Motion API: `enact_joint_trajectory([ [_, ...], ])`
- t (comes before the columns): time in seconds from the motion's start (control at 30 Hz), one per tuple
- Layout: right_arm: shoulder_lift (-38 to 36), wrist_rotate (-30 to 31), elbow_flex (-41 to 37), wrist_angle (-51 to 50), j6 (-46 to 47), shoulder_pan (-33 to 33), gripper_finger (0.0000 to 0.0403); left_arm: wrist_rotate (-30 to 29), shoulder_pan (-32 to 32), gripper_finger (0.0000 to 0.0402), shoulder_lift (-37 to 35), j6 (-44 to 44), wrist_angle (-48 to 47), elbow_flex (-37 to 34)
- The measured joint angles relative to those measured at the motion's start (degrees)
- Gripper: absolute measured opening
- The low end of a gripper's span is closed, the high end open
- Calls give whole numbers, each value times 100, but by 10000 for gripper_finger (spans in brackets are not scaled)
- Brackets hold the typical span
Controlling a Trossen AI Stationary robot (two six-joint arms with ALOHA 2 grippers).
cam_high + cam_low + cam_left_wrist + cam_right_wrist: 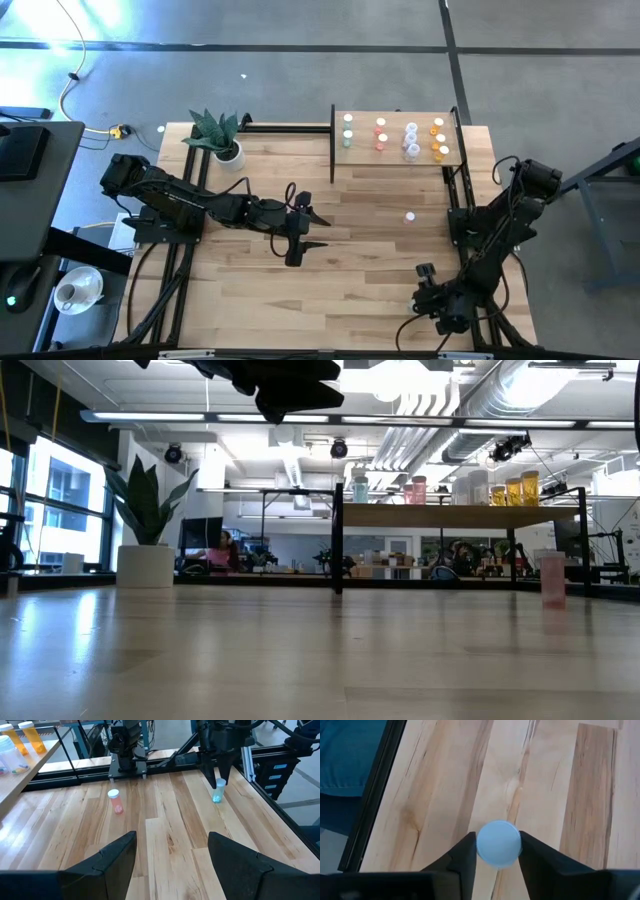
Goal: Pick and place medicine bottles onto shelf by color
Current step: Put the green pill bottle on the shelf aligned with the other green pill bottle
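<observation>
Your right claw has clamped a teal bottle standing near the worktop's front right corner, so lift it straight and carry it to the shelf's green group, while the left claw hangs wide open mid-worktop

The shelf, a pale wooden board raised on thin black posts, is seen in the upper right of the high view. Medicine bottles are stood upright on it in columns by colour: green ones at the left, red ones next, clear white ones after them, and orange ones at the right. A pink bottle with a pale cap is stood alone on the desk below the shelf, right of centre. A teal bottle with a pale cap is stood upright near the lower right of the high view, flanked closely by two dark fingers.
</observation>
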Motion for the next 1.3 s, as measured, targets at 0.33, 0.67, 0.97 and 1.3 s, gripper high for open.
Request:
enact_joint_trajectory([
  [0.33, -4, -29, -2, 95, -10, -2, 103, 0, 0, 236, 0, 0, 0, 0],
  [0.67, -11, 855, 415, 361, -1622, -557, 103, -375, 2, 236, 0, -43, 0, 0],
  [0.97, -11, 1766, 1364, -292, -3293, -1608, 103, -1214, 10, 236, 0, -50, -471, 0],
  [1.3, -15, 1880, 2685, -969, -4535, -3159, 103, -1506, 8, 236, 0, -50, -691, 0],
])
